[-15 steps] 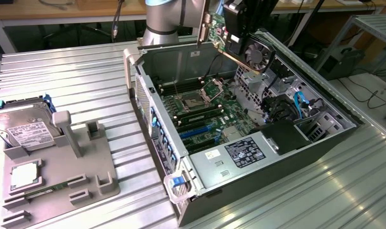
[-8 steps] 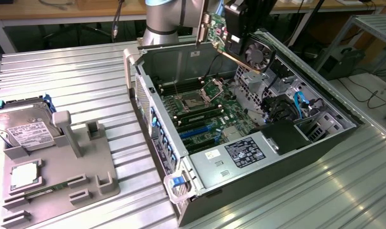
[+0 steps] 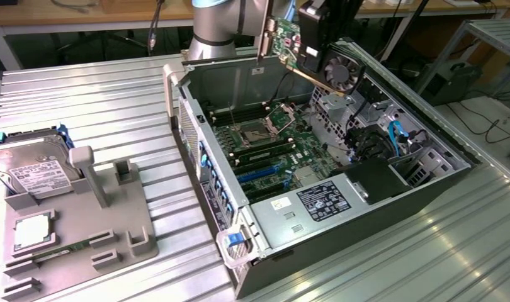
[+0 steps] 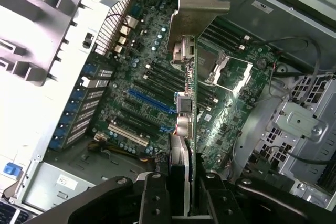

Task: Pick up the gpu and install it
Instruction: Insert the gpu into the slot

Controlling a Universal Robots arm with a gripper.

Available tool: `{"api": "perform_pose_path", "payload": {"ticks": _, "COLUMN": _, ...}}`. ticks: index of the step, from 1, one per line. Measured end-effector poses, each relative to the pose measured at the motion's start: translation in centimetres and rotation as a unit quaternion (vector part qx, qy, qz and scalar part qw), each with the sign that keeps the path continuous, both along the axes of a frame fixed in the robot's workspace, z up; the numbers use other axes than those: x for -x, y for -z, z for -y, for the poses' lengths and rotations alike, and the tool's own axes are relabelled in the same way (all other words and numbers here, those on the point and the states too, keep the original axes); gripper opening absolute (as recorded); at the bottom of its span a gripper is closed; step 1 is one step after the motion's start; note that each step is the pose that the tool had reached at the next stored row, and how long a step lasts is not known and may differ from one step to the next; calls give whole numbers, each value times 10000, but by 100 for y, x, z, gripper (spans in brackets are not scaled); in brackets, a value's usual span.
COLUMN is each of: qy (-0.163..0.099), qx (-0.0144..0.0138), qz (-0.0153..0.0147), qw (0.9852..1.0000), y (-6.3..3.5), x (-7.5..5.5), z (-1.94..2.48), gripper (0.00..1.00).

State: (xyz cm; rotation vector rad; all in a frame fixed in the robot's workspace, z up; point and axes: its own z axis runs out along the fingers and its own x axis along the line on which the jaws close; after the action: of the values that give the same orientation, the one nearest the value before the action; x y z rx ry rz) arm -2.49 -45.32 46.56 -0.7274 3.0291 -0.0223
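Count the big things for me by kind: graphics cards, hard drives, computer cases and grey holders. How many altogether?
gpu: 1
hard drive: 1
computer case: 1
grey holder: 1
Total: 4

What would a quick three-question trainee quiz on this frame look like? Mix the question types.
1. True or false: the gpu is seated in the motherboard.
2. Pick one. The claw is: A open and empty; B shut on the gpu; C shut on a cable.
3. Fill in: the hard drive rests on the grey fixture at the exterior view's ____.

Key:
1. False. It hangs above the open case.
2. B.
3. Left.
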Motion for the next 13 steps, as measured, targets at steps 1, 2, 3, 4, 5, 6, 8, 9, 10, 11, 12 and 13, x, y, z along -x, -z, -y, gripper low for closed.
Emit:
{"api": "perform_pose_path", "payload": {"ticks": 1, "qy": -35, "qx": 0, "qz": 0, "qw": 10000, "y": 0, "x": 0, "z": 0, "gripper": 28}}
{"api": "perform_pose_path", "payload": {"ticks": 2, "qy": -67, "qx": 0, "qz": 0, "qw": 10000, "y": 0, "x": 0, "z": 0, "gripper": 28}}
{"api": "perform_pose_path", "payload": {"ticks": 3, "qy": -103, "qx": 0, "qz": 0, "qw": 9999, "y": 0, "x": 0, "z": 0, "gripper": 28}}
{"api": "perform_pose_path", "payload": {"ticks": 4, "qy": -136, "qx": 0, "qz": 0, "qw": 9999, "y": 0, "x": 0, "z": 0, "gripper": 28}}
{"api": "perform_pose_path", "payload": {"ticks": 5, "qy": -171, "qx": 0, "qz": 0, "qw": 9999, "y": 0, "x": 0, "z": 0, "gripper": 28}}
{"api": "perform_pose_path", "payload": {"ticks": 6, "qy": -230, "qx": 0, "qz": 0, "qw": 9997, "y": 0, "x": 0, "z": 0, "gripper": 28}}
{"api": "perform_pose_path", "payload": {"ticks": 8, "qy": -320, "qx": 0, "qz": 0, "qw": 9995, "y": 0, "x": 0, "z": 0, "gripper": 28}}
{"api": "perform_pose_path", "payload": {"ticks": 9, "qy": -396, "qx": 0, "qz": 0, "qw": 9992, "y": 0, "x": 0, "z": 0, "gripper": 28}}
{"api": "perform_pose_path", "payload": {"ticks": 10, "qy": -445, "qx": 0, "qz": 0, "qw": 9990, "y": 0, "x": 0, "z": 0, "gripper": 28}}
{"api": "perform_pose_path", "payload": {"ticks": 11, "qy": -500, "qx": 0, "qz": 0, "qw": 9987, "y": 0, "x": 0, "z": 0, "gripper": 28}}
{"api": "perform_pose_path", "payload": {"ticks": 12, "qy": -556, "qx": 0, "qz": 0, "qw": 9985, "y": 0, "x": 0, "z": 0, "gripper": 28}}
{"api": "perform_pose_path", "payload": {"ticks": 13, "qy": -608, "qx": 0, "qz": 0, "qw": 9982, "y": 0, "x": 0, "z": 0, "gripper": 28}}
